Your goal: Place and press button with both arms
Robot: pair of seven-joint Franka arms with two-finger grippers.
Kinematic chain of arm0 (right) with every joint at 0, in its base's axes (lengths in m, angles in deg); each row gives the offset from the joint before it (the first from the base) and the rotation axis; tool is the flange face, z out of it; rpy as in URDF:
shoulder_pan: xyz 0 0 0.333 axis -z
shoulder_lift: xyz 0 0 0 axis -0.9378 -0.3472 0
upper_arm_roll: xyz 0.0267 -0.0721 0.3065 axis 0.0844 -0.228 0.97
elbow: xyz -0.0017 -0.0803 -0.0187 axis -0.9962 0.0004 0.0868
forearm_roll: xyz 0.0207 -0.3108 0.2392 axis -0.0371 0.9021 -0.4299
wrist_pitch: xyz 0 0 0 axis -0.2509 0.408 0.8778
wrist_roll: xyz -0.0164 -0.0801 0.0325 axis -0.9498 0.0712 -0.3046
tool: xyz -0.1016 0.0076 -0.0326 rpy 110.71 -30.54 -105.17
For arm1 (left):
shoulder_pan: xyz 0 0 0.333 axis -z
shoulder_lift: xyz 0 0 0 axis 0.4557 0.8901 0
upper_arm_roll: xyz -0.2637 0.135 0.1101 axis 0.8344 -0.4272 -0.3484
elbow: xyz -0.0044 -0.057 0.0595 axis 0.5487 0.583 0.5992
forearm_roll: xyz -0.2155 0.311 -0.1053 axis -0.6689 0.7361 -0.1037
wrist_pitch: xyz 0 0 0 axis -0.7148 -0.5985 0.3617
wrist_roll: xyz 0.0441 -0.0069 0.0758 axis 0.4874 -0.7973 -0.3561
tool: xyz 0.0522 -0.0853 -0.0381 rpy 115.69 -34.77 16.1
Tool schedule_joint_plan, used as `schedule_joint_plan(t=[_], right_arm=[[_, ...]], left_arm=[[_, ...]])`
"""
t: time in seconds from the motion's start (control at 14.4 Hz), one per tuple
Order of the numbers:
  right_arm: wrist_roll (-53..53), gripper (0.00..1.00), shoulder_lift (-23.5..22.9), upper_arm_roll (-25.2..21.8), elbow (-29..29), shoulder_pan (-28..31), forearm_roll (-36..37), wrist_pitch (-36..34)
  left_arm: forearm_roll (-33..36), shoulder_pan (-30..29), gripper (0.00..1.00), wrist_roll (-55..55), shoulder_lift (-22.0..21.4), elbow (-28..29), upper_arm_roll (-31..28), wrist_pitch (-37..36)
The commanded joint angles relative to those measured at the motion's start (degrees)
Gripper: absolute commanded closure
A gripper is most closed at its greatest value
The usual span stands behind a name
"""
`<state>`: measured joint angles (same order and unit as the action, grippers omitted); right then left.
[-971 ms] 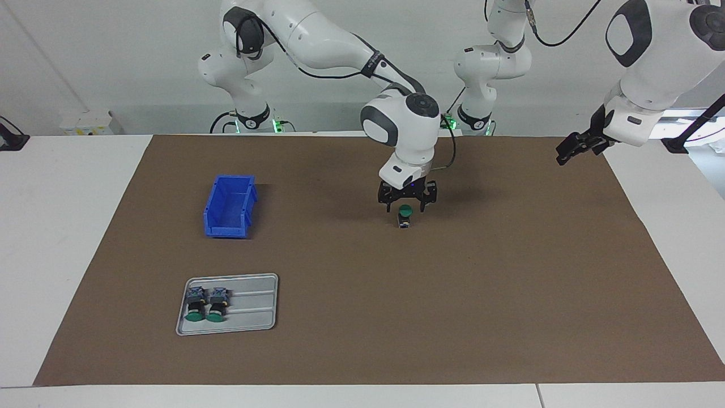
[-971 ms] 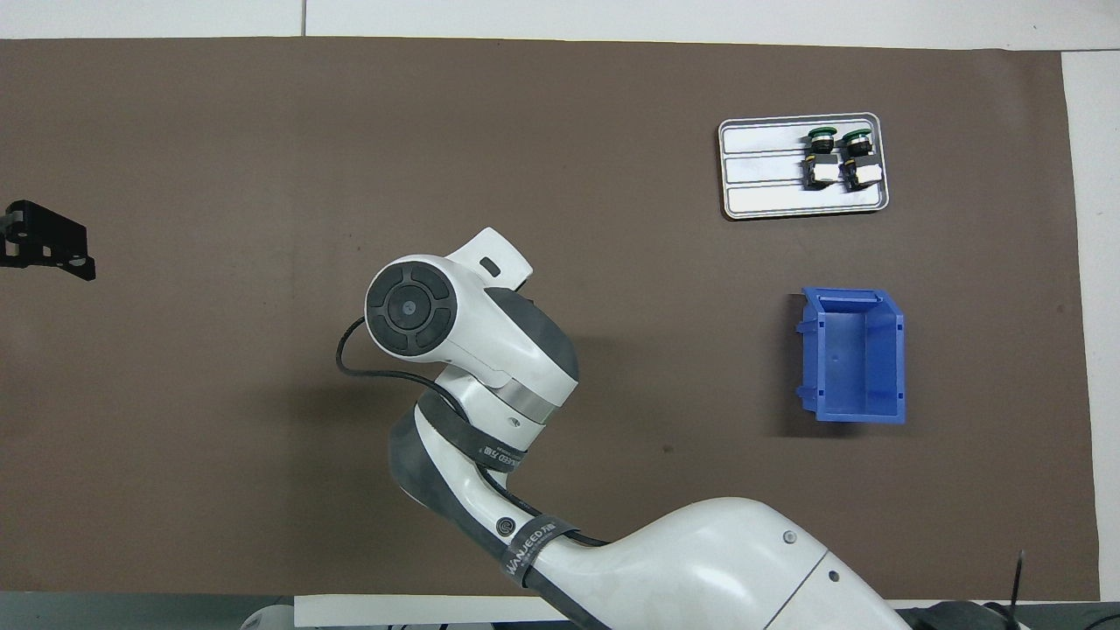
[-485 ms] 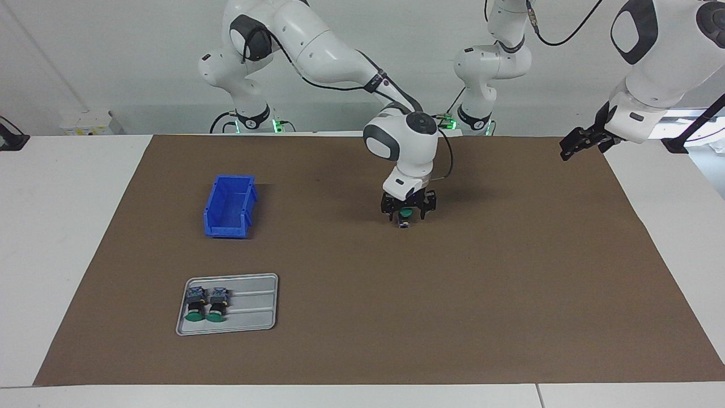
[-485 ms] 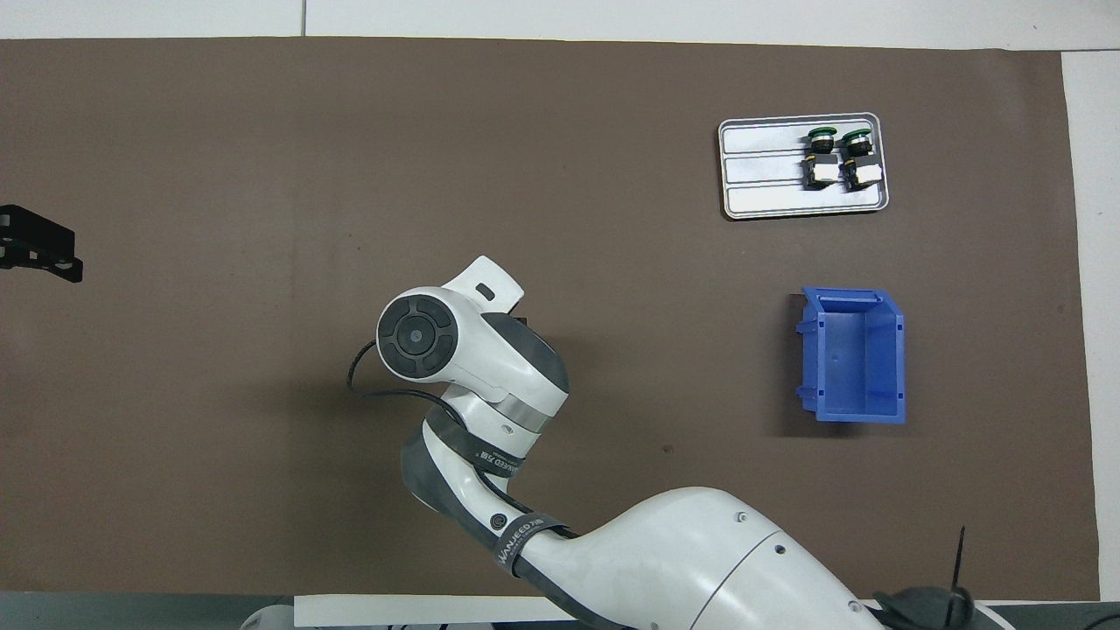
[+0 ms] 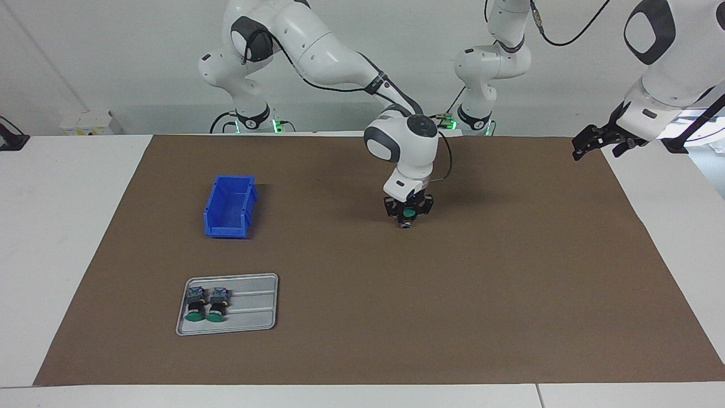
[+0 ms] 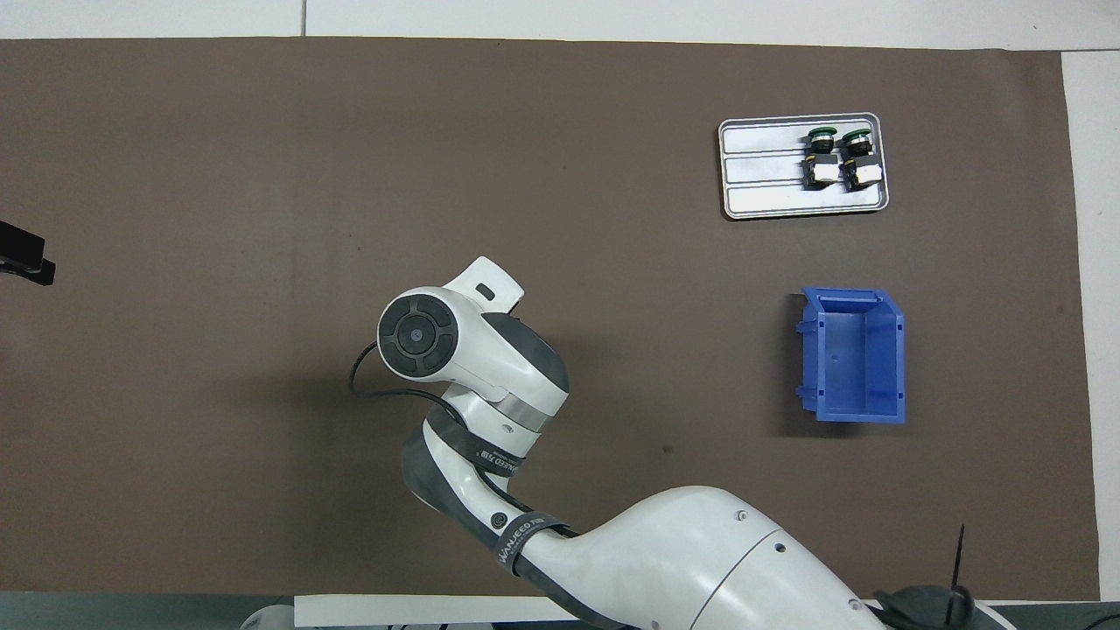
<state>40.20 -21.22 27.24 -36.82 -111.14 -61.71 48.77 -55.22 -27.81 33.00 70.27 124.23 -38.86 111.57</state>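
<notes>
The button [image 5: 408,213], green cap up, stands on the brown mat [image 5: 396,317] near the table's middle. My right gripper [image 5: 406,217] has come straight down on it and is shut on the button, the green cap showing between the black fingers. In the overhead view the right arm's wrist [image 6: 455,346] hides both gripper and button. My left gripper [image 5: 591,141] hangs open and empty over the mat's edge at the left arm's end; only its tip [image 6: 22,261] shows in the overhead view.
A grey tray [image 5: 255,309] [image 6: 761,171] holds two more green-capped buttons [image 5: 205,304] [image 6: 838,157] lying on their sides, toward the right arm's end. A blue bin [image 5: 229,207] [image 6: 853,354] stands nearer to the robots than the tray.
The right gripper came down around the button and closed on it. The left arm drew back toward its own end of the table.
</notes>
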Motion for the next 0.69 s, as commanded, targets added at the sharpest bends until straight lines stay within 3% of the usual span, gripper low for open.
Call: schedule_joint_plan(t=[0.0, 0.14, 0.28, 0.42, 0.62], right_arm=[[-3.1, 1.0, 3.63, 0.88, -0.42, 3.64, 0.42, -4.58], [-9.33, 1.0, 12.21, 0.88, -6.1, 9.07, 0.42, -9.42], [-20.81, 1.0, 24.42, 0.97, -18.03, 17.24, 0.07, -8.21], [-29.88, 1.0, 33.58, 0.88, -25.88, 25.16, -5.7, -8.91], [-46.31, 1.0, 43.09, 0.79, -35.38, 36.4, -7.13, -8.99]], left_arm=[[0.53, 0.52, 0.0, 0.3, -0.3, -0.29, 0.36, -0.29], [0.53, 0.61, 0.0, -0.66, -0.3, -0.2, 0.62, 0.68], [0.1, 0.52, 0.0, -2.58, -0.39, -0.55, 0.71, 0.68], [-2.79, 0.0, 0.0, -4.71, -0.74, -0.64, 0.36, 0.68], [-2.63, -0.09, 0.0, -4.45, -0.83, -0.73, 0.27, 0.77]])
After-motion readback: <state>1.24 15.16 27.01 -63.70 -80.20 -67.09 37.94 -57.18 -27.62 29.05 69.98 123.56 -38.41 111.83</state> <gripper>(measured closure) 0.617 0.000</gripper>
